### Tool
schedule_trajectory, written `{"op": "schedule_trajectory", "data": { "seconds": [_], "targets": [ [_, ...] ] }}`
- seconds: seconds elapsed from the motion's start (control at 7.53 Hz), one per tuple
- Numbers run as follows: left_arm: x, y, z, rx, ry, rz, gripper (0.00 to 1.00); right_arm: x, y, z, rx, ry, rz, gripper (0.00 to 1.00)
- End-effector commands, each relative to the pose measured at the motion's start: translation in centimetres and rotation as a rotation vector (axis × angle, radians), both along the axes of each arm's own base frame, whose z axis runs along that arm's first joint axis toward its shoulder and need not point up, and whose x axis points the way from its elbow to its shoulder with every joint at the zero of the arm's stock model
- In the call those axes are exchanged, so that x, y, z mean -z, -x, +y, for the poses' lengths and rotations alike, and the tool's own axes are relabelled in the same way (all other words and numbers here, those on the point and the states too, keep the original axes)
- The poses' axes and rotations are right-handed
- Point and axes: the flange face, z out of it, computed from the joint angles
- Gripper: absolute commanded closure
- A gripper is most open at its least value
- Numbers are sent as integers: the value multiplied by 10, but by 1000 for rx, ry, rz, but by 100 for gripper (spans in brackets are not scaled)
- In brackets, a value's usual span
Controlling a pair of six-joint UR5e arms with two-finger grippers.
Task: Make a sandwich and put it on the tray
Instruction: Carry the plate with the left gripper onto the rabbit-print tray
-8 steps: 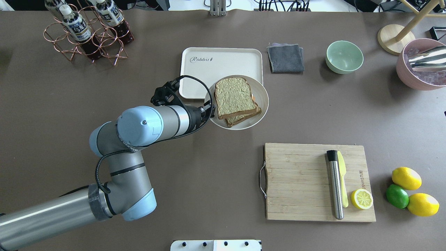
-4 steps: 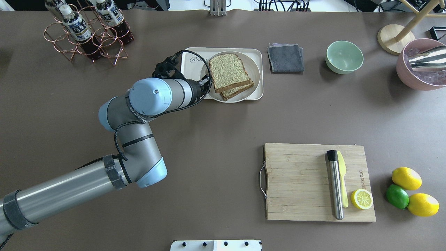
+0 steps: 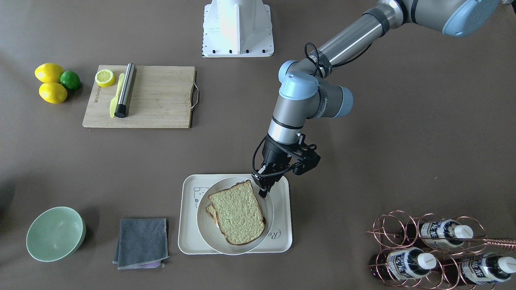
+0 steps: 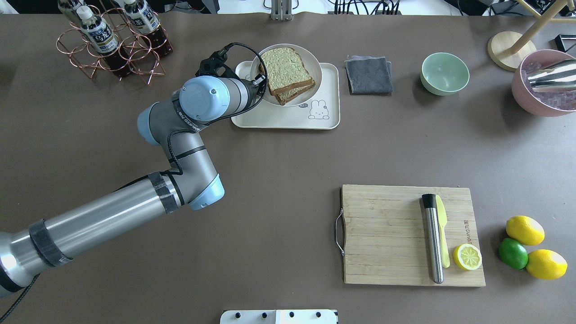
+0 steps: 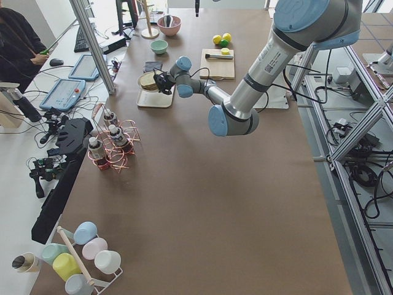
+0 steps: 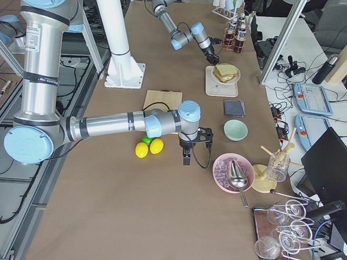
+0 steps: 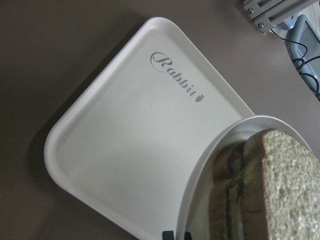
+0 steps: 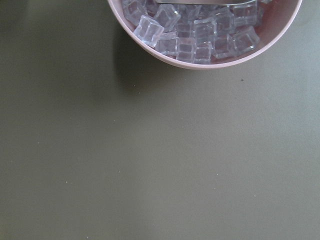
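Observation:
The sandwich [image 3: 238, 217] [image 4: 285, 69] [image 7: 285, 195], two tan bread slices stacked, lies on a round white plate [image 3: 201, 225] [image 4: 316, 83] [image 7: 212, 165]. Its filling is hidden. My left gripper [image 3: 262, 188] [image 4: 259, 82] [image 7: 175, 235] is shut on the plate's rim and holds it over the cream tray [image 3: 282, 241] [image 4: 288, 120] [image 7: 120, 135]. I cannot tell if plate and tray touch. My right gripper [image 6: 186, 158] shows in the exterior right view, low over the table beside the pink bowl. I cannot tell whether it is open or shut.
A copper rack of bottles [image 4: 112, 45] stands left of the tray, a folded grey cloth [image 4: 369, 74] and a green bowl [image 4: 444, 73] to its right. The wooden cutting board [image 4: 387, 234] carries a muddler, knife and lemon half. A pink bowl of ice [image 8: 210, 45] sits far right.
My left arm has carried the plate with the sandwich from the tray's near right corner to over the tray, toward the table's far side. The grip stayed shut.

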Motion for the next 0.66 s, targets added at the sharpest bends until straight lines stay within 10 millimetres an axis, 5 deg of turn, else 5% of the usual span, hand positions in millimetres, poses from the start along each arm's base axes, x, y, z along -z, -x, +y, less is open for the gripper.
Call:
{"op": "schedule_trajectory", "data": {
  "seconds": [0.0, 0.53],
  "targets": [
    [-11, -20, 4, -12, -1, -4, 100, 1, 0, -1, 0, -3, -2, 0],
    [-13, -30, 14, -53, -46, -43, 100, 1, 0, 0, 0, 0, -1, 0]
  ]
}}
